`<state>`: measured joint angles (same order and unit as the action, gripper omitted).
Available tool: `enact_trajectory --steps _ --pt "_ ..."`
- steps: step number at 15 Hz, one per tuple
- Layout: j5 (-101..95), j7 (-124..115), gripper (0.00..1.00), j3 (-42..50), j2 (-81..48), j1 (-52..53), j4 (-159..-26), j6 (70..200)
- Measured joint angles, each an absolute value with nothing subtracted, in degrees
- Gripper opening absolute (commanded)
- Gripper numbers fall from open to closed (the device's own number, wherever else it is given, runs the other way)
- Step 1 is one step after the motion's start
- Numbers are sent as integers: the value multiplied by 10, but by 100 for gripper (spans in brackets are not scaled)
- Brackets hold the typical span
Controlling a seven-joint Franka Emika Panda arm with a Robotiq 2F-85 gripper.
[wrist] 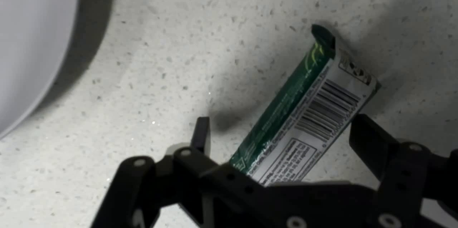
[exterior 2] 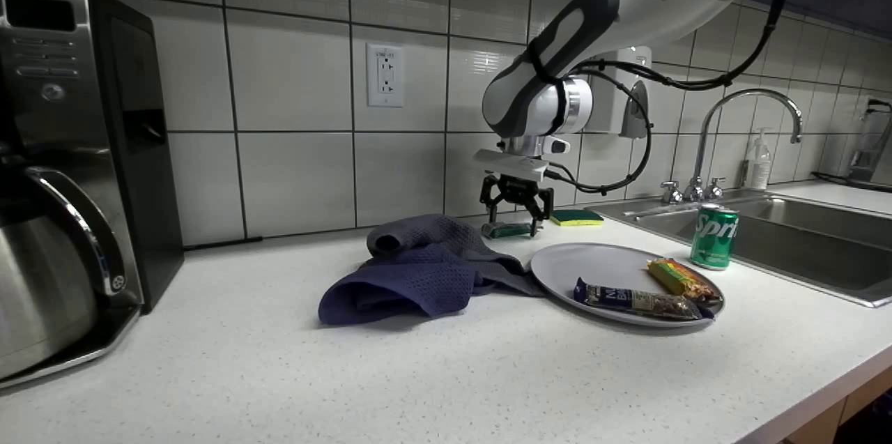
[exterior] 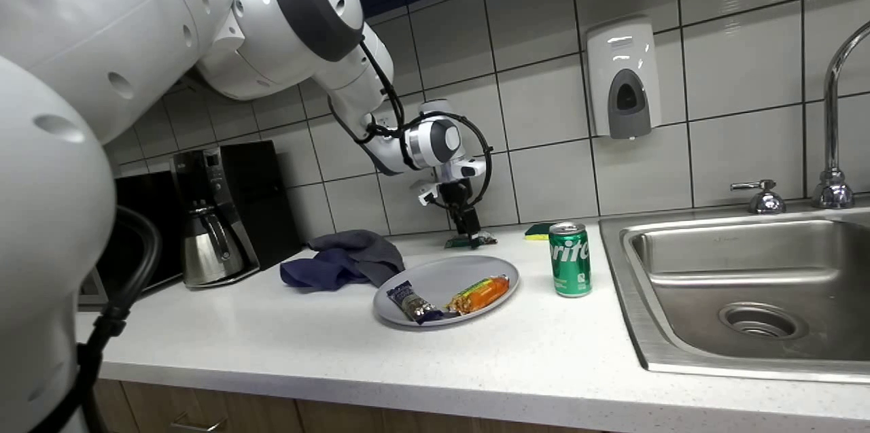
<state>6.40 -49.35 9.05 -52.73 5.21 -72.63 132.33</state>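
1. White speckled counter [exterior 2: 279, 374] runs below a tiled wall [exterior 2: 293, 67].
2. My spread gripper [wrist: 282, 129] straddles the green-wrapped bar [wrist: 307, 113] lying there.
3. Around it lie a grey plate [exterior 2: 589, 263], crumpled cloth [exterior 2: 411, 277] and sponge [exterior 2: 577, 218].

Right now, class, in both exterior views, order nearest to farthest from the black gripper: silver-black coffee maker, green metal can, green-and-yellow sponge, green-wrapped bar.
1. Bar, between the gripper's open jaws.
2. Sponge, toward the steel sink.
3. Can, beside the sink.
4. Coffee maker, opposite side.
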Motion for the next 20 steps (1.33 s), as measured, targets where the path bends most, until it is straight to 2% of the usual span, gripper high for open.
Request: enact_trajectory --steps 10,11,12,13,19,20 --pt "64 -494 100 90 -540 50 -697 1301" --pt "64 -494 75 90 -541 50 -695 1299" --pt "64 -494 73 90 -541 50 -693 1297" --pt "64 -494 66 90 -542 50 -691 1296" --pt "64 -494 18 90 -543 50 -686 1294" --pt "64 -494 17 90 -543 50 -685 1294"
